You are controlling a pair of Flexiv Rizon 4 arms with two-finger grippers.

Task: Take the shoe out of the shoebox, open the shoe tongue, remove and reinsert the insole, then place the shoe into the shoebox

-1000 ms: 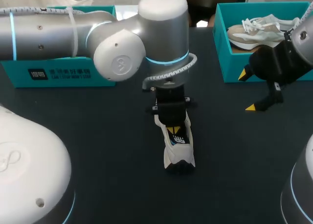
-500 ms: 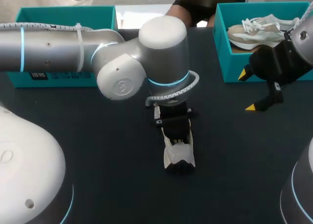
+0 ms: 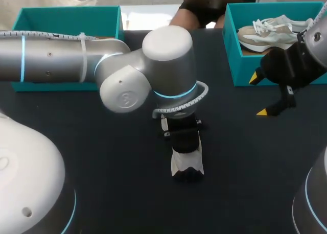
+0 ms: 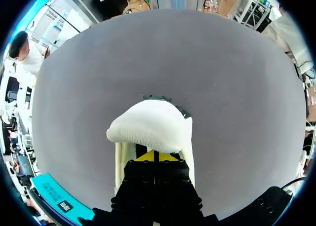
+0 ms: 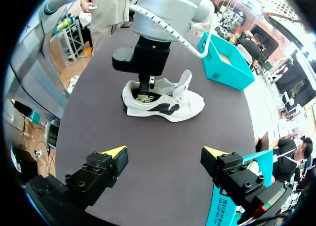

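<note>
At the middle of the worktop point(image 3: 117, 188), the left arm point(image 3: 51, 60) is sinking lower over the white shoe point(image 3: 187, 165). A second ago its yellow tips were showing above the shoe's opening in the head view; now they are disappearing inside it. The left gripper point(image 4: 154, 156) is reaching into the heel end, behind the raised tongue point(image 5: 185, 82). Its jaws are pressing together, tip against tip, and whether a thin edge of insole is lying between them is not showing. I am reading this as the insole step getting under way, either being gripped or being pushed flat. The right gripper point(image 5: 165, 153) is hanging where it was beside the right shoebox point(image 3: 232, 65), jaws spread wide and carrying nothing. The shoe is standing on its sole, well apart from both boxes, so boxing it is remaining to do.
</note>
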